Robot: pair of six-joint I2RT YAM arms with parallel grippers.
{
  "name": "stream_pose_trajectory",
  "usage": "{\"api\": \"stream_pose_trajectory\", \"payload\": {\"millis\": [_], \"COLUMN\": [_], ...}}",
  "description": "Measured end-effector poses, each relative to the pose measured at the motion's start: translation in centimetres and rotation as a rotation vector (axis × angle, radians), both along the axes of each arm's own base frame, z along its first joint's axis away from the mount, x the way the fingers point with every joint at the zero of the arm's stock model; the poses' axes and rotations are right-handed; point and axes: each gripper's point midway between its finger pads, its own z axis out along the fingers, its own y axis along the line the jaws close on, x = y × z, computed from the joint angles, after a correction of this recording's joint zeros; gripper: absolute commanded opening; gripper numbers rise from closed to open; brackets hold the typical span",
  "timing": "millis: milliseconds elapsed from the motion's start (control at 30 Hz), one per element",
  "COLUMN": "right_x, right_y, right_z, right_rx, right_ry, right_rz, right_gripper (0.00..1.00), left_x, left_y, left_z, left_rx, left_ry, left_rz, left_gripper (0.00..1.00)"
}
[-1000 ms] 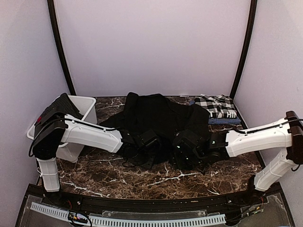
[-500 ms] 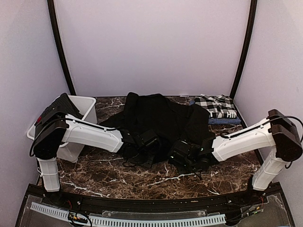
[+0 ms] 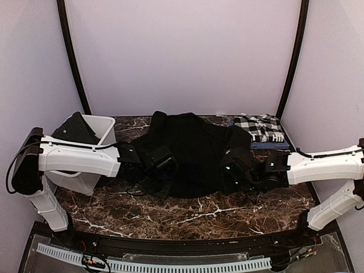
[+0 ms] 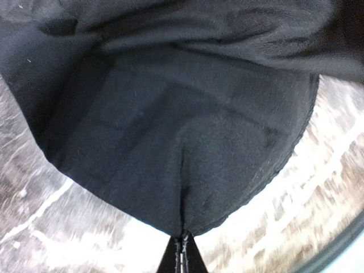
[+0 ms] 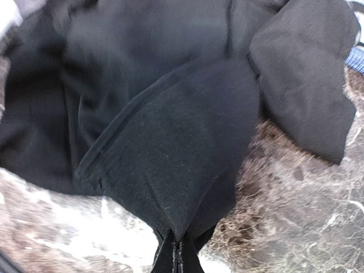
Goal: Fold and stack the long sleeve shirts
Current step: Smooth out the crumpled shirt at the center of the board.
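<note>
A plain black long sleeve shirt [image 3: 190,142] lies spread across the middle of the marble table [image 3: 170,213]. My left gripper [image 3: 161,162] is shut on its near hem at the left, and the pinched black cloth [image 4: 187,159] fans out from the closed tips of that gripper [image 4: 183,251]. My right gripper [image 3: 232,170] is shut on the hem at the right, where a fold of black cloth [image 5: 176,153] rises from its closed tips [image 5: 179,250]. A folded black-and-white checked, blue-edged shirt [image 3: 260,128] lies at the back right.
A white plastic bin [image 3: 102,126] stands at the back left with dark cloth [image 3: 74,129] in it, just behind my left arm. Purple walls close in the back and both sides. The table's black front rail [image 3: 182,245] runs along the near edge.
Both grippers have closed on the black shirt's near hem. The two arms have drawn away from the front edge, carrying the hem toward the back, and the left arm has swung leftward.
</note>
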Motion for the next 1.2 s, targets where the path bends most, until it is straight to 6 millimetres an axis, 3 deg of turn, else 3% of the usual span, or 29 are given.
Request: {"api": "stream_pose_trajectory", "payload": {"millis": [133,267,433,533,700,767,867,1000,1200], "right_x": [0.1,-1.0,-3.6,-4.7,-5.2,-5.2,-5.0,-4.5,-3.2], "right_y": [-1.4,-2.8,-4.9,-5.7,-5.4,-4.9,-4.2,-3.0,-0.2], "right_z": [2.7,2.2,0.0,-0.5,-0.4,-0.6,-1.3,-1.9,-1.5], "right_rx": [0.085,0.074,0.059,0.074,0.111,0.116,0.110,0.100,0.104], "right_ry": [-0.016,0.029,0.124,0.163,0.189,0.197,0.211,0.217,0.202], "right_rz": [-0.008,0.003,0.020,0.019,0.022,0.032,0.039,0.051,0.094], "right_gripper": [0.00,0.03,0.28,0.53,0.71,0.73,0.74,0.74,0.66], "left_x": [-2.0,-4.6,-7.4,-8.9,-10.8,-11.1,-11.4,-10.9,-7.2], "left_y": [1.5,3.8,7.2,8.7,10.5,11.0,11.3,11.5,9.7], "left_z": [2.3,3.2,3.4,3.1,1.7,1.4,1.3,1.8,5.8], "left_rx": [-0.032,-0.021,0.030,0.054,0.101,0.118,0.128,0.146,0.072], "left_ry": [0.035,0.108,0.195,0.248,0.330,0.348,0.359,0.339,0.204], "left_rz": [-0.054,-0.103,-0.126,-0.136,-0.149,-0.150,-0.151,-0.132,-0.068], "left_gripper": [0.00,0.00,0.00,0.00,0.01,0.14,0.41,0.47,0.46]}}
